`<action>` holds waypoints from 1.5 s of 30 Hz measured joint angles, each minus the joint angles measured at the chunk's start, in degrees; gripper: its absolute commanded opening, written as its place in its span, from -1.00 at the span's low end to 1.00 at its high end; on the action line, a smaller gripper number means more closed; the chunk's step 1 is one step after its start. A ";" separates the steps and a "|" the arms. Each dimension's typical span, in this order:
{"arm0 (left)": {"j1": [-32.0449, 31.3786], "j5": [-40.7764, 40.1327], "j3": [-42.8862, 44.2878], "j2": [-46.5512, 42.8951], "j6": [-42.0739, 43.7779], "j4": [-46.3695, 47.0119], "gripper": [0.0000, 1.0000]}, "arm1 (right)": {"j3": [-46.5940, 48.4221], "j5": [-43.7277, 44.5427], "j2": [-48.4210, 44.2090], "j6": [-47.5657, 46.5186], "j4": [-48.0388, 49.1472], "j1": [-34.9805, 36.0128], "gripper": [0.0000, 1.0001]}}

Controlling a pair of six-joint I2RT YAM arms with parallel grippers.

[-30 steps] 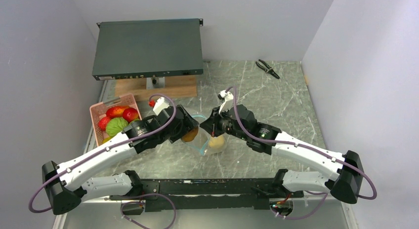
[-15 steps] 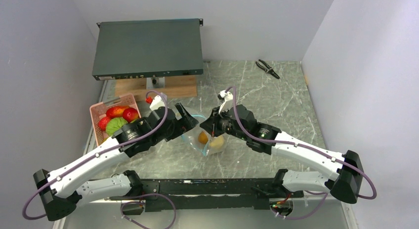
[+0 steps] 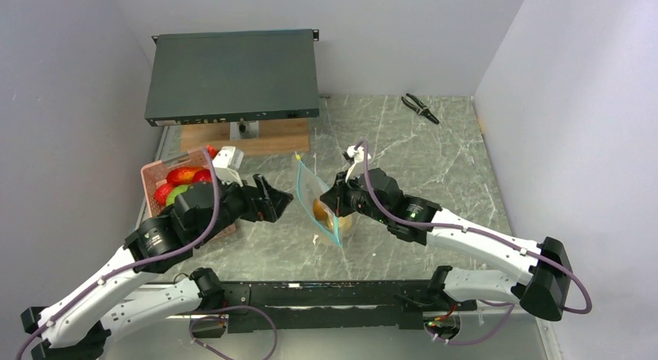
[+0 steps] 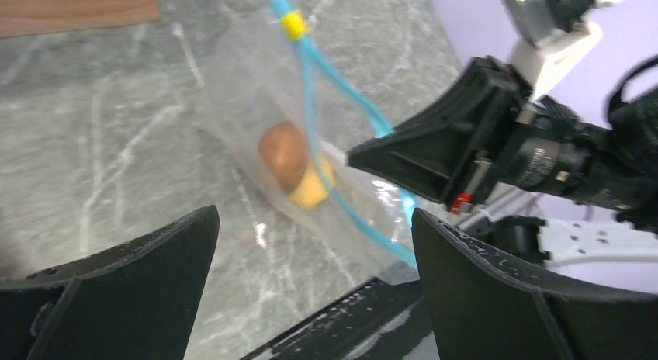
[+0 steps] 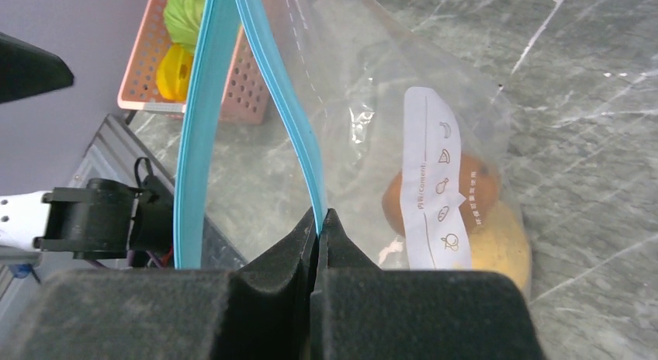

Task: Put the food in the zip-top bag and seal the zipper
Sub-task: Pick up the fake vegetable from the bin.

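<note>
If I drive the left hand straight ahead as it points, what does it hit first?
Probably the zip-top bag, at its clear wall where the orange food sits; the right hand pinches its zipper beside it. Depth is uncertain.

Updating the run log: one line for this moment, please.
left claw: open, empty | right claw: shut on teal zipper strip of clear plastic zip-top bag | in bag: round orange fruit, yellow fruit | zipper: unsealed
</note>
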 measured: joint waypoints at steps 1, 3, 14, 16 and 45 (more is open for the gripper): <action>0.00 -1.36 0.39 -0.31 0.55 -1.16 0.98 | -0.09 0.37 -0.11 -0.13 -0.33 0.00 -1.00; 0.00 -5.51 1.11 -0.42 0.70 -4.31 0.98 | -0.31 1.36 -0.39 -0.31 -0.66 0.00 -1.00; 1.60 -26.18 -0.02 1.46 -3.23 -20.04 0.99 | -1.27 4.37 -2.49 -0.96 -1.11 -0.63 -1.00; 3.63 -27.50 -1.66 1.29 -3.69 -20.20 0.99 | -1.38 4.37 -2.51 -1.03 -1.14 -0.66 -1.00; 71.65 -5.51 -21.20 6.43 -6.95 3.91 0.99 | -2.49 4.11 -5.73 -2.54 -2.89 -1.16 -1.00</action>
